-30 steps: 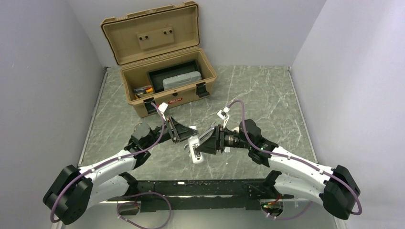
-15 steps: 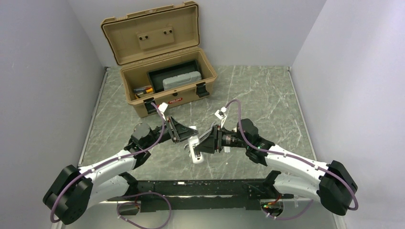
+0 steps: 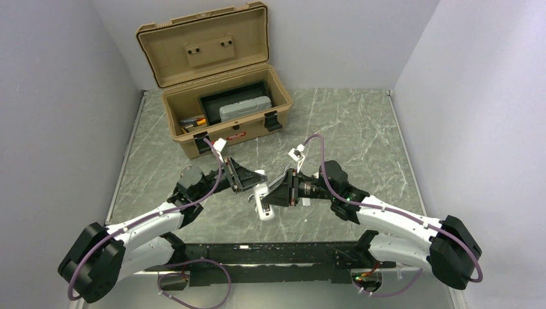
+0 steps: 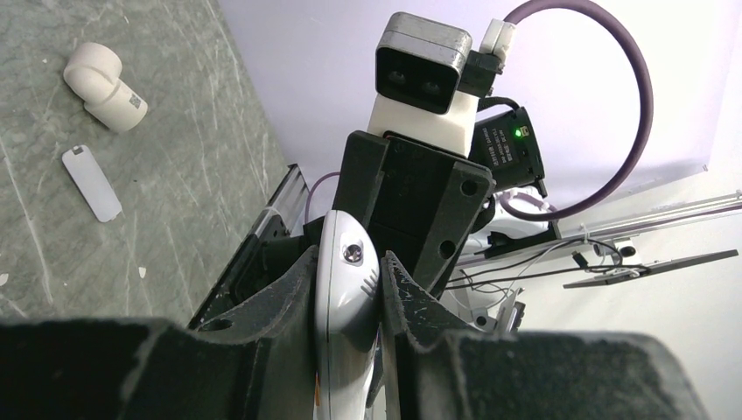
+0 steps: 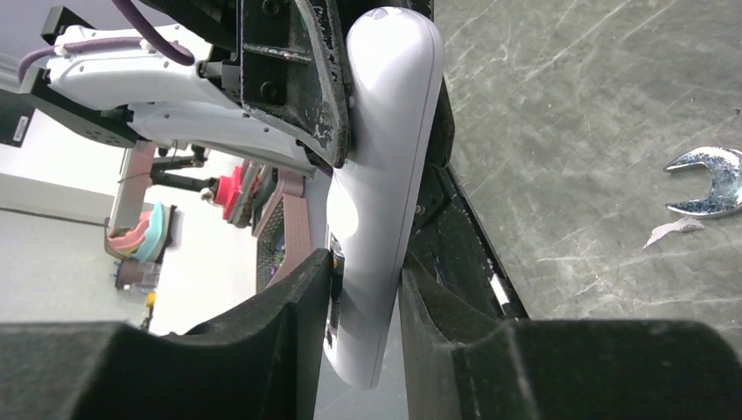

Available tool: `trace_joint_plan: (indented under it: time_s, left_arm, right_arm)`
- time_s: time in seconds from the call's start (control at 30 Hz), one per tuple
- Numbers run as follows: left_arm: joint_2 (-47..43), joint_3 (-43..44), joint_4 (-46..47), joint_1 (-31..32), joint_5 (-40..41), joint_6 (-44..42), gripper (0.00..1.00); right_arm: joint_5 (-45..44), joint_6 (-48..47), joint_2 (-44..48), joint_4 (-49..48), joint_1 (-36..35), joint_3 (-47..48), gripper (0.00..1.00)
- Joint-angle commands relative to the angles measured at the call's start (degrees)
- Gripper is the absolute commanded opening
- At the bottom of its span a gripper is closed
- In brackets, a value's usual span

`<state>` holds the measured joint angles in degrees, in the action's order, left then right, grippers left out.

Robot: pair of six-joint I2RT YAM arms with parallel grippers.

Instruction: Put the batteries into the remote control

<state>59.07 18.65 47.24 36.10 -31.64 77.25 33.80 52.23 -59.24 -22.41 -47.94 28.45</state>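
- Left end effector (image 4: 348,261) was pinching the remote control (image 5: 389,131) by one rounded end, its fingers pressed flat on the two long sides.
- Right end effector (image 5: 366,262) straddled the other end, both fingers against the white body with no gap showing, so it was judged to be gripping too.
- Between the two arms, the remote control hung in the air above the tabletop (image 3: 360,129), near its front edge.
- Judged step: a two-handed hold or handover, to present the battery recess.
- To do it well, one hold had to stay firm until the other was secure. Neither wrist should twist against the other, since the smooth, slim shell could slip or flex.
- A thin white cover (image 4: 92,182) lay flat on the tabletop beside a small curved white piece (image 4: 103,86), and a wrench (image 5: 709,179) lay well apart.
- Batteries could be made out in the remote's open recess, so one end effector would need freeing next.
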Motion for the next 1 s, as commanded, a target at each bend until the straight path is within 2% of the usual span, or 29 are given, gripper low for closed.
trace_joint_plan:
  time_s: [0.0,0.17,0.3,0.47,0.5,0.6,0.67,0.8,0.97]
  left_arm:
    - [-0.89,2.17,3.16,0.19,0.00,0.27,0.00]
    - [-0.87,2.15,3.26,0.16,0.04,0.36,0.00]
    - [-1.01,2.29,2.73,0.13,0.06,0.18,0.00]
    - [-0.81,2.13,2.95,0.16,0.02,0.18,0.00]
    - [-0.68,2.04,3.21,0.15,-0.01,0.25,0.00]
    - [-0.47,1.86,3.48,0.19,0.00,0.36,0.00]
    - [-0.40,2.02,3.59,0.20,-0.05,0.35,0.00]
    - [-0.29,2.08,3.17,0.17,-0.01,0.03,0.00]
    - [0.08,1.18,3.51,0.14,0.02,-0.08,0.00]
  right_arm:
    - [0.66,-0.53,-0.53,-2.02,-0.22,0.45,0.32]
    - [0.37,-1.10,-0.98,-1.36,-0.38,0.83,0.13]
    - [-0.50,-1.80,-0.96,-0.27,-0.65,1.36,0.09]
    - [-0.95,-2.56,-0.84,0.75,-0.77,1.89,0.09]
    - [-0.81,-2.57,-0.66,0.45,-0.75,1.79,0.16]
    - [-1.53,-2.97,0.15,0.18,-0.75,1.59,0.51]
    - [-2.08,-3.26,1.01,0.00,-0.75,1.31,0.62]
    - [-2.29,-3.47,2.63,-1.08,-0.76,0.66,0.69]
    - [-4.25,-5.27,6.10,1.50,-0.70,1.09,0.71]
